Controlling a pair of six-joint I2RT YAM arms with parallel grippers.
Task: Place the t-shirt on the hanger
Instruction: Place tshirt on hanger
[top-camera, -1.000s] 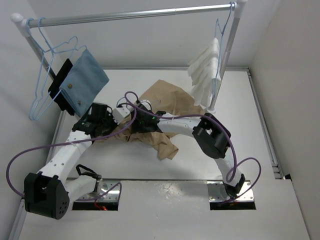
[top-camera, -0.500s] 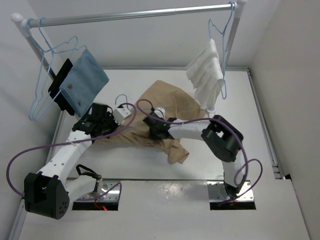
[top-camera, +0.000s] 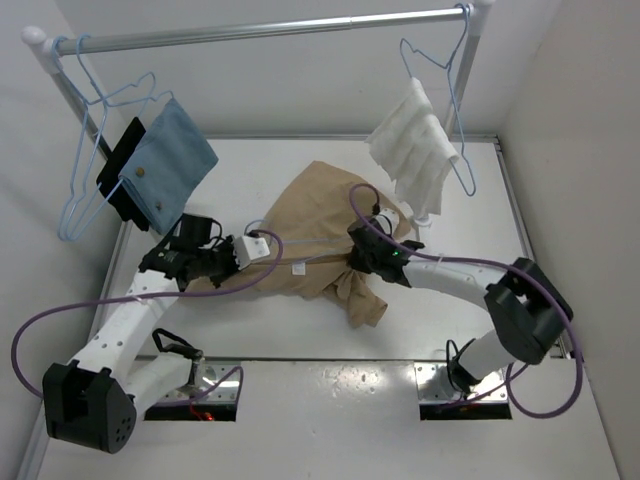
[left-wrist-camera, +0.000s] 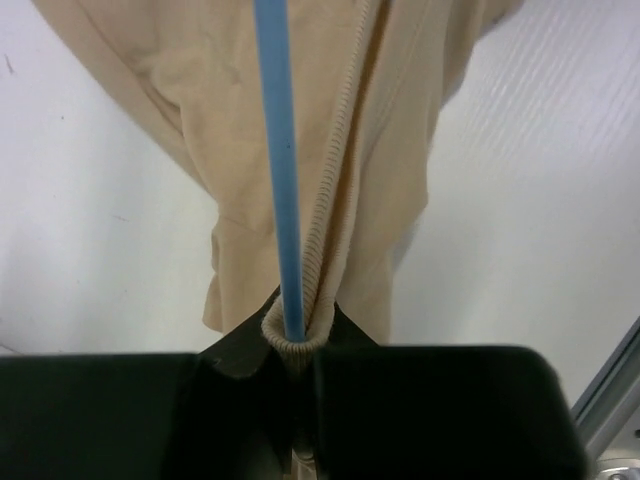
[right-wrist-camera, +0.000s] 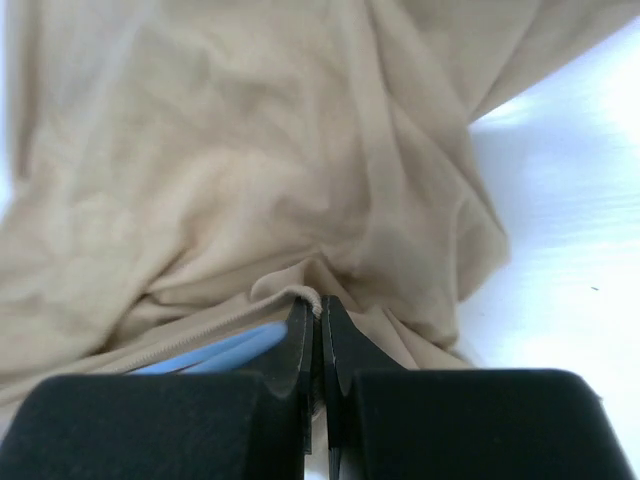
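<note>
The left gripper (left-wrist-camera: 295, 345) clamps the ribbed collar of the t-shirt (left-wrist-camera: 370, 150) around the hanger (left-wrist-camera: 280, 170) wire. The right gripper (right-wrist-camera: 318, 320) pinches a t-shirt edge, fingers nearly touching.

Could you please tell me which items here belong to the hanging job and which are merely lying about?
Job: t-shirt, blue wire hanger, left claw, right claw.
Not needed: white towel, blue cloth, spare hangers, rail.
</note>
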